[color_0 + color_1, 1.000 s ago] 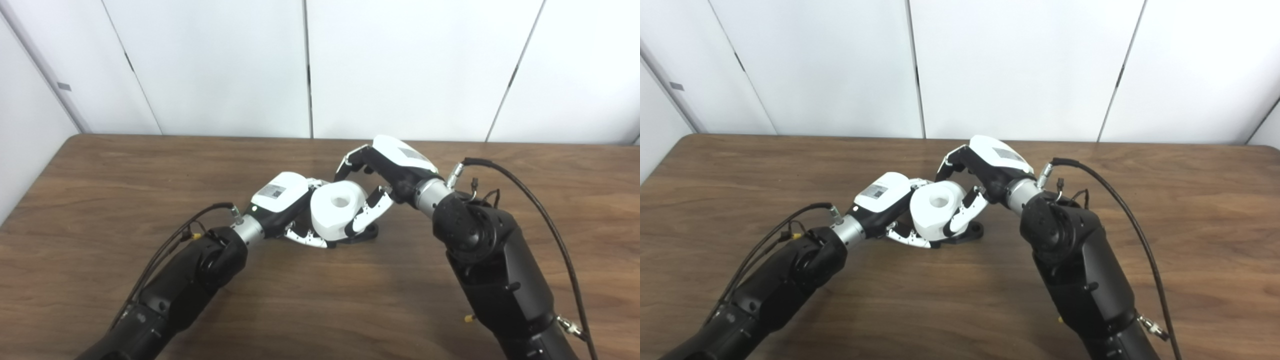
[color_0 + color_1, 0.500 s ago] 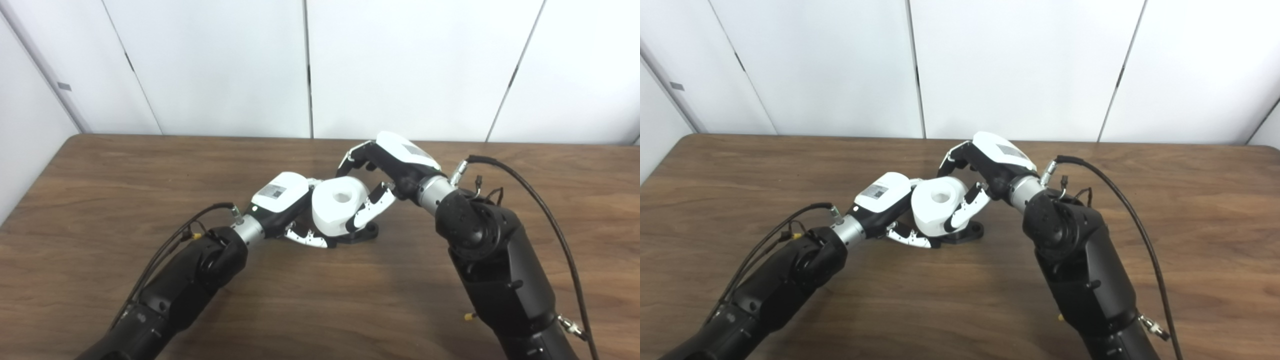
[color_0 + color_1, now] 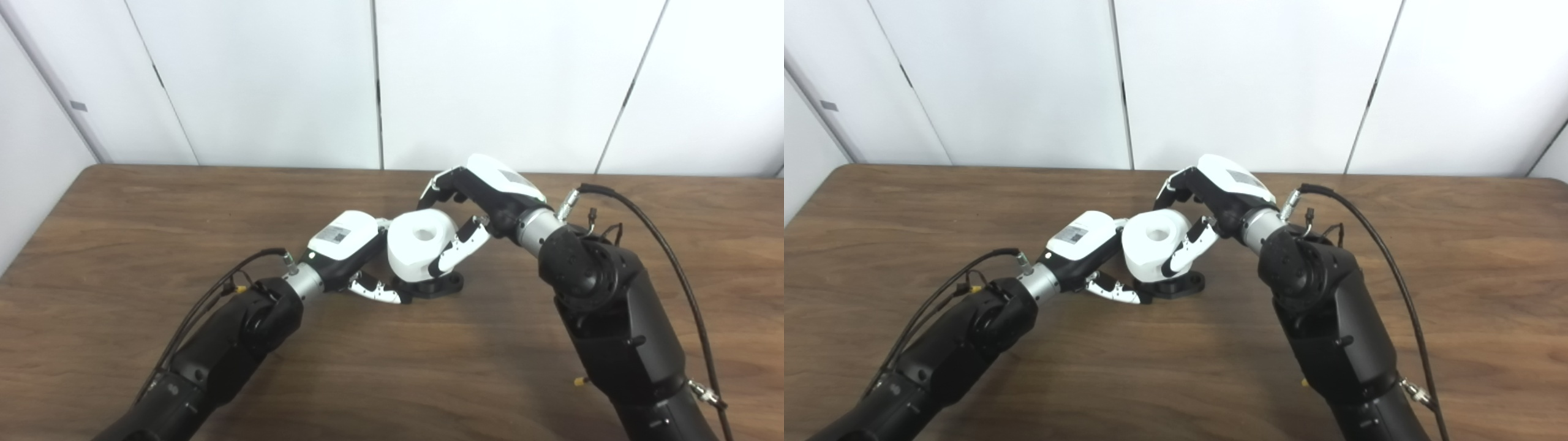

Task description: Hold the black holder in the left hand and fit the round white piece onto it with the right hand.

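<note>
A dark brown wooden table [image 3: 122,214] with a visible grain fills the near and middle ground, its rounded far-left corner [image 3: 92,168] meeting the wall. Behind its far edge stands a wall of plain white panels [image 3: 263,79], divided by thin dark seams: one upright seam [image 3: 376,86] near the centre, with slanted ones to the left and right. A small grey tab [image 3: 78,105] sits on the far-left panel.

A dark wood-grain counter [image 3: 122,233] fills the lower view. Behind its far edge stands a white panelled wall [image 3: 263,79] with dark vertical seams.
</note>
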{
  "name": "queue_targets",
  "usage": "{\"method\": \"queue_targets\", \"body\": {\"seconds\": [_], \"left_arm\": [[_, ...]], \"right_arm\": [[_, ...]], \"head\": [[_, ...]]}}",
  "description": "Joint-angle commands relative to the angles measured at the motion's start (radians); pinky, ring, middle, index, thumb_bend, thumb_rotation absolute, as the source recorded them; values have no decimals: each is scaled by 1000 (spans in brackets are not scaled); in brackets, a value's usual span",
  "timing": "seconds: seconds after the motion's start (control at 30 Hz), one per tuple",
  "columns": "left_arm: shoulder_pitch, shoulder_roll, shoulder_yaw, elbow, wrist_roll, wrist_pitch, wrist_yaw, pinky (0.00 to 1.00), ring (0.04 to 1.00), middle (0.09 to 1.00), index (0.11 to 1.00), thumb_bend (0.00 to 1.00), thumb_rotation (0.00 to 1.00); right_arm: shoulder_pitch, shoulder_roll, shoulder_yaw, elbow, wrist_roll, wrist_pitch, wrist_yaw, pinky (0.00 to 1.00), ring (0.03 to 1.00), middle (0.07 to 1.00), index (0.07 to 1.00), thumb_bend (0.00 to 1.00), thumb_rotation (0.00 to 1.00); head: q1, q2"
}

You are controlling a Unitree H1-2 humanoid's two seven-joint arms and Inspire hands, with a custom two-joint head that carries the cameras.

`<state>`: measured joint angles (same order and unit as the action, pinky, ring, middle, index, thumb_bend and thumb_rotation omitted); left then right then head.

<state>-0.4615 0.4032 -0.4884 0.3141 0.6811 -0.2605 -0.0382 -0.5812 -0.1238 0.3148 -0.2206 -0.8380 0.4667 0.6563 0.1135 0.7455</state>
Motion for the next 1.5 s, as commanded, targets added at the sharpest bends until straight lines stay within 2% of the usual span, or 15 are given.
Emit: {"method": "queue_targets", "body": {"seconds": [0.0, 0.73, 1.47], "left_arm": [[28, 17, -15, 27, 26, 29, -68, 651, 813, 826, 484, 522, 76], [29, 17, -2, 22, 22, 36, -82, 647, 816, 822, 485, 521, 79], [32, 18, 0, 15, 24, 48, -95, 663, 817, 826, 485, 520, 81]], "right_arm": [[-48, -4, -11, -13, 10, -1, -34, 752, 765, 720, 481, 522, 133], [-25, -19, 24, 45, 43, -3, -84, 755, 779, 723, 482, 521, 130], [-41, -39, 73, 119, 102, -28, -152, 777, 799, 725, 481, 521, 128]], "head": [[1, 1], [3, 0], [8, -1]]}}
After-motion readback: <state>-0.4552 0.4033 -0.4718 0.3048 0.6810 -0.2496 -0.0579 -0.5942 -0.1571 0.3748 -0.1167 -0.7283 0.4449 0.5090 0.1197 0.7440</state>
